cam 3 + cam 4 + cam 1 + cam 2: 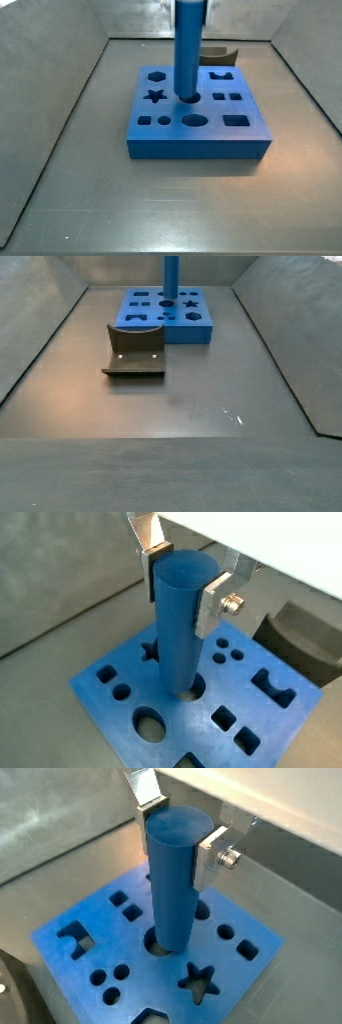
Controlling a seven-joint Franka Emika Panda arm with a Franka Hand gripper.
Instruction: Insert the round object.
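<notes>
- Clearly seen in both wrist views: long, smooth blue cylinder peg, standing upright, upper end clamped between two flat silver finger plates.
- Gripper pinching the round object near its top, one plate on each side, both pressed against the blue surface.
- Lower end of the peg just above a round hole near the middle of the flat blue block with shaped holes, not yet in it.
- Same arrangement in both side views: peg vertical, bottom end at the round hole of the block, top running out of the picture; gripper itself just visible at the top edge in one, out of frame in the other.
- Other openings in the block left free: star-shaped one, oval one, square ones, some small round ones.
- Block lying flat on the grey metal bench, toward one end of the walled area.
- Dark L-shaped fixture on its base plate, standing just beside the block, not touching the peg; also partly visible in a wrist view.
</notes>
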